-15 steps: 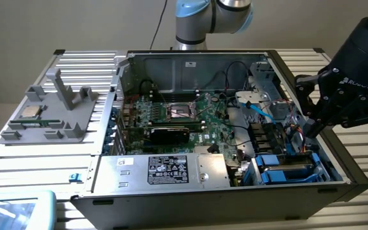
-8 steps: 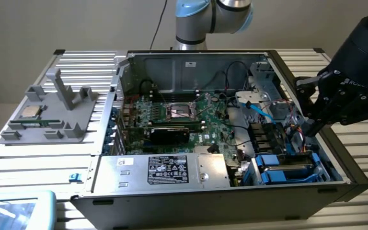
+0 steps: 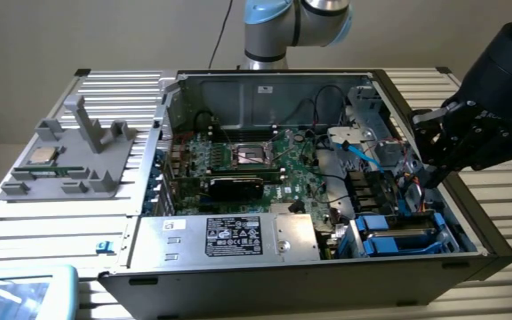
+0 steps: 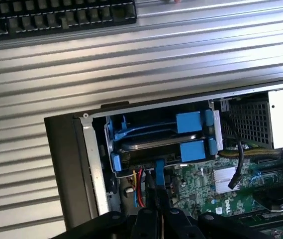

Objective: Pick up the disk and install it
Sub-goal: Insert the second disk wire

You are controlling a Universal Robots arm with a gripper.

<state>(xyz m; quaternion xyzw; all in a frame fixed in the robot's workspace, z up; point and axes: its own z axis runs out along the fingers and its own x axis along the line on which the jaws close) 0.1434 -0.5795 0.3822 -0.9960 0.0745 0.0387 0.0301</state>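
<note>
Gripper (image 3: 436, 175) sits just above the open PC case (image 3: 141, 280) at the exterior view's right, over the drive-bay corner, jaws fully closed and holding nothing that I can see. In the wrist view the closed fingertips (image 4: 157, 196) point down at the bay, right by a blue cable (image 4: 159, 172) that runs to the cage. The disk (image 4: 156, 143) looks already seated: grey drive body in the drive cage (image 4: 112, 130), blue carrier tabs (image 4: 191, 149) at its end (same blue frame shows in the exterior view near the case's front corner (image 3: 397, 238)). My read: pick and insertion are done, and this is the tail end of the install, maybe a press or a cable check. Any further move calls for care with the loose wiring next to the cage, red and orange leads (image 4: 139, 191) included. Hard to tell: whether the carrier is latched, whether the fingertips touch the cable, and whether the connector is plugged in; the drive label is hidden. Motherboard (image 3: 265, 160) and power supply (image 3: 229, 237) are untouched.
</note>
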